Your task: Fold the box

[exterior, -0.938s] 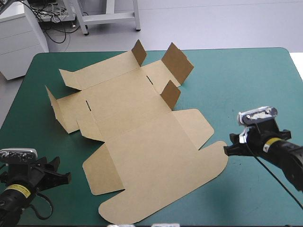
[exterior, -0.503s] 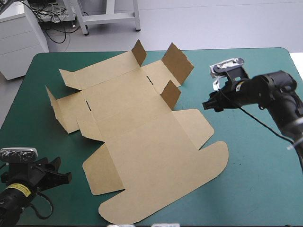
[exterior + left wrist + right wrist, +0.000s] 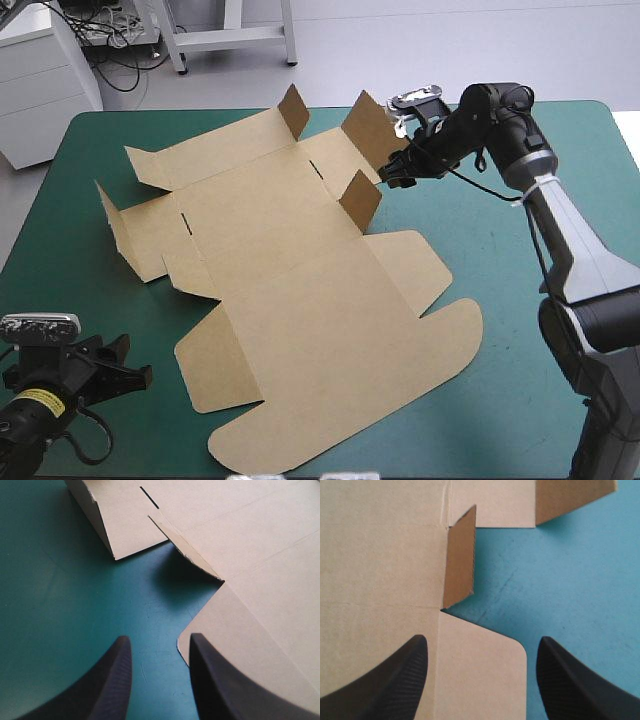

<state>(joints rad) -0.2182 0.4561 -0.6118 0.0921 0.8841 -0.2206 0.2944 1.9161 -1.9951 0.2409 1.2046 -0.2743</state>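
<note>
Robotics lab, by every sign.
Told by a bench (image 3: 500, 400) under a teal-green cover, set on a bare pale grey floor (image 3: 450, 50); by a white drawer cabinet (image 3: 45, 90) just past the bench's far left corner, with a loose tangle of black cables (image 3: 118, 55) beside it and the white metal legs of a frame (image 3: 235, 38) beyond the far edge; by the right arm (image 3: 560, 230) stretched over the bench, and the left arm (image 3: 45, 400) low at its near left corner.
</note>
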